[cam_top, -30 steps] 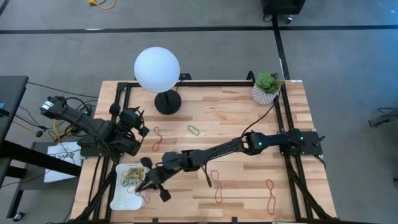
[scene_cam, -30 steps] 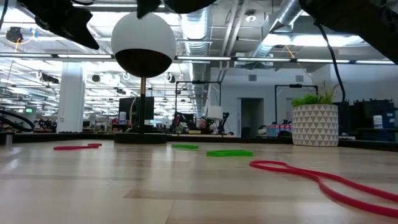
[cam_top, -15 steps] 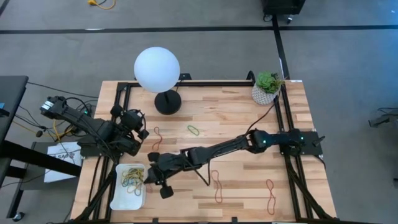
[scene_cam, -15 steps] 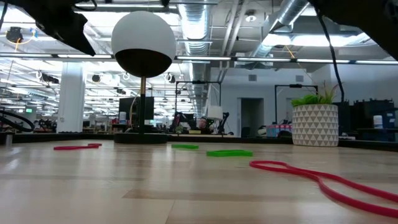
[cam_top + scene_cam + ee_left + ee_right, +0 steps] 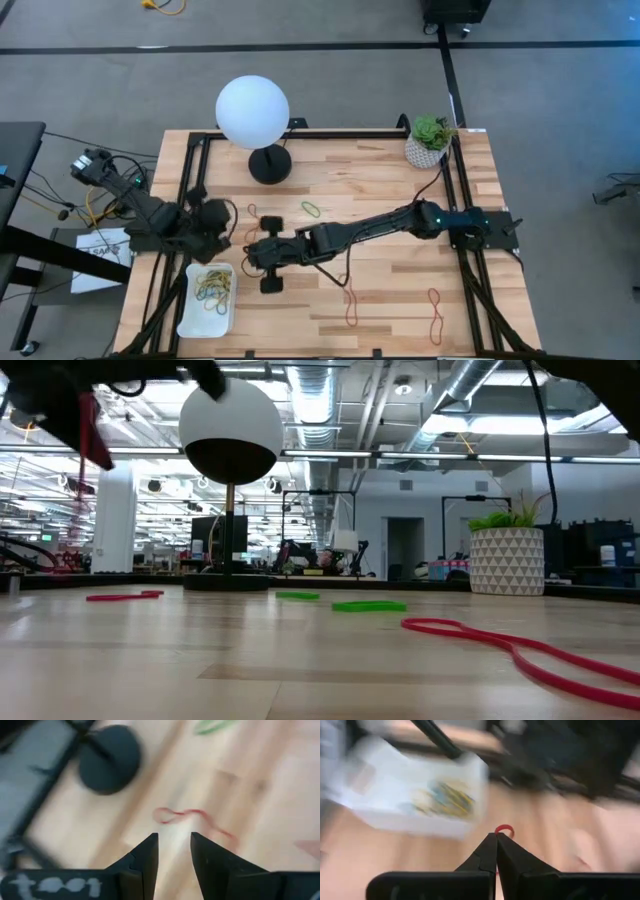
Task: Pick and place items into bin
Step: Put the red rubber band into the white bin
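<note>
The white bin (image 5: 190, 312) sits at the table's near left corner with several yellow, blue-grey and orange bands (image 5: 213, 285) in it; it also shows in the right wrist view (image 5: 395, 775). My right gripper (image 5: 246, 260) hovers just right of the bin, shut on a red band. My left gripper (image 5: 173, 851) is open above another red band (image 5: 186, 814) lying flat on the table, near the lamp base (image 5: 107, 765). More red bands (image 5: 350, 300) (image 5: 435, 312) and a green one (image 5: 312, 209) lie loose on the wood. My right gripper pinches a red rubber band between its fingertips; a small loop of it (image 5: 504, 828) sticks out past the tips. In the low view a red strip (image 5: 97, 432) hangs clear of the table under a dark gripper; the fingers hide the rest.
The white globe lamp (image 5: 253, 110) stands at the far left, and a potted plant (image 5: 430, 140) in the far right corner. A black frame (image 5: 195, 160) runs along the table's left, far and right edges. Bare wood lies in the middle and along the near edge.
My right gripper has drawn back from the bin's near right edge toward the far edge. The red band that lay beside the bin is gone from there, and a red strip now hangs in the low view. My left gripper has shifted toward the near edge.
</note>
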Robot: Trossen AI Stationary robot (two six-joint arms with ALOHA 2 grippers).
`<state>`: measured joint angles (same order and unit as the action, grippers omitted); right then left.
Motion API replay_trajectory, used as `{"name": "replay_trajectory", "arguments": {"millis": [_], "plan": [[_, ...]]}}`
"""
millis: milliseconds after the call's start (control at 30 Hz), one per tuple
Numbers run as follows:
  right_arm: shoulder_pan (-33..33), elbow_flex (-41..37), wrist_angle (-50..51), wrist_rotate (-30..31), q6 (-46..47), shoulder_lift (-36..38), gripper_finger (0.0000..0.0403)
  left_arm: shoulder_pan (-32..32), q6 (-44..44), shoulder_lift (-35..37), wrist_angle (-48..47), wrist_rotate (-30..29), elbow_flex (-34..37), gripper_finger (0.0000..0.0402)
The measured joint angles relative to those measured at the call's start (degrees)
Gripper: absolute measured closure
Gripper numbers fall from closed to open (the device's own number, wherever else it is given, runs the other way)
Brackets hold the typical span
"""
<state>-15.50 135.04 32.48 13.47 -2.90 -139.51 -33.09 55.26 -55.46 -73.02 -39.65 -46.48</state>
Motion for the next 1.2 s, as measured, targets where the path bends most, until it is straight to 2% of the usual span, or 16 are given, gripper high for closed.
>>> {"name": "replay_trajectory", "arguments": {"millis": [100,267,367,567,1000,1100,1200], "plan": [[0.04,-0.01,2.43,3.48,1.17,-0.12,0.0403,-5.17,-1.17,0.0,6.73,1.73,0.0,0.0297],[0.54,-1.53,1.84,3.13,2.96,-0.23,0.0403,-12.32,-8.19,-0.02,20.94,1.89,-0.02,0.0297],[0.75,-1.72,0.98,3.13,3.35,-0.45,0.0403,-14.53,-11.46,-0.02,25.03,1.4,-0.02,0.0297],[0.6,-1.65,-4.35,2.91,1.6,-0.36,0.0403,-15.03,-15.56,-1.67,24.91,-1.61,-0.02,0.0297],[0.63,-1.85,-2.88,3.17,1.35,-0.54,0.0403,-14.57,-18.29,-8.94,24.77,-7.37,-0.13,0.0298],[0.6,-1.85,-2.94,3.15,1.3,-0.54,0.0403,-14.57,-18.27,-9.1,24.89,-6.95,-0.13,0.0311],[0.63,-1.85,-3.23,3.17,1.28,-0.54,0.0403,-14.57,-18.58,-9.1,24.89,-6.51,-0.13,0.0343]]}}
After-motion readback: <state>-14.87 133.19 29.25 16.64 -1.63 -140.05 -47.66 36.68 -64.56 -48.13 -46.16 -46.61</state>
